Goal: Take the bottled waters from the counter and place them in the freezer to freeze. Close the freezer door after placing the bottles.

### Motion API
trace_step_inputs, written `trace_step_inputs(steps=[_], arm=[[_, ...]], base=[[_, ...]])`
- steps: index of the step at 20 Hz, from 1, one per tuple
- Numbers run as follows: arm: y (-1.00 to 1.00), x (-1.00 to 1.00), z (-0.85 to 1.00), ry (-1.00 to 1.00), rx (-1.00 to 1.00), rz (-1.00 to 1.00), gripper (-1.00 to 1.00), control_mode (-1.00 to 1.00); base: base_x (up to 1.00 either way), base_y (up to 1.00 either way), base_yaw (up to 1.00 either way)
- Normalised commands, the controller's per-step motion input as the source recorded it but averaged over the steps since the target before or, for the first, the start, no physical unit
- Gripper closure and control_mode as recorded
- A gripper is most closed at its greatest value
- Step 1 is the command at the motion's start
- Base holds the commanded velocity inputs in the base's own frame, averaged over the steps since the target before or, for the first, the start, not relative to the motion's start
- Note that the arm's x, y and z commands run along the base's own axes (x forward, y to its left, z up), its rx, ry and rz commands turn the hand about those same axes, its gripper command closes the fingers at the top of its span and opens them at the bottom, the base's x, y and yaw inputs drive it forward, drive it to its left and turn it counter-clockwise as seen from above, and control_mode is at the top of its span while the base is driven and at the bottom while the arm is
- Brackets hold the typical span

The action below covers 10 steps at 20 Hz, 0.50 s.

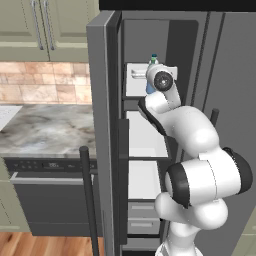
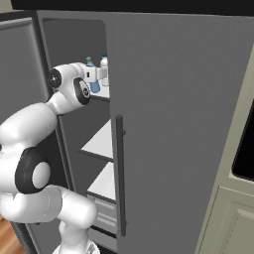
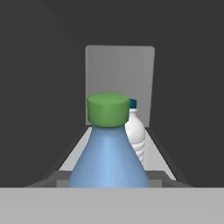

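Observation:
The freezer (image 1: 145, 135) stands open, with the freezer door (image 1: 102, 125) swung out to the left. My arm reaches into its top shelf. The translucent blue bottled water with a green cap (image 3: 109, 162) sits upright right in front of the hand, and my gripper (image 2: 99, 74) is shut on it; the fingertips themselves are hidden. The blue bottle (image 2: 93, 85) stands at shelf level, and I cannot tell whether it touches the shelf. The clear ribbed bottle with a dark cap (image 3: 135, 135) stands just behind it and to the right, on the same white shelf (image 3: 153, 153). The counter (image 1: 45, 130) lies left of the door.
Two more white shelves (image 2: 101, 141) and drawers (image 1: 142, 210) sit below in the freezer. The plain grey right-hand refrigerator door (image 2: 173, 124) with its long handle (image 2: 119, 173) is closed beside my arm. A black dishwasher (image 1: 50, 200) sits under the counter.

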Motion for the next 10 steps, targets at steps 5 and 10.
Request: trace_step_inputs(steps=[5,10], arm=[[0.00,0.00,0.00,0.00,0.00,0.00,-1.00,-1.00],[0.00,0.00,0.00,0.00,0.00,0.00,-1.00,-1.00]], base=[[0.00,0.00,0.00],[0.00,0.00,0.00]])
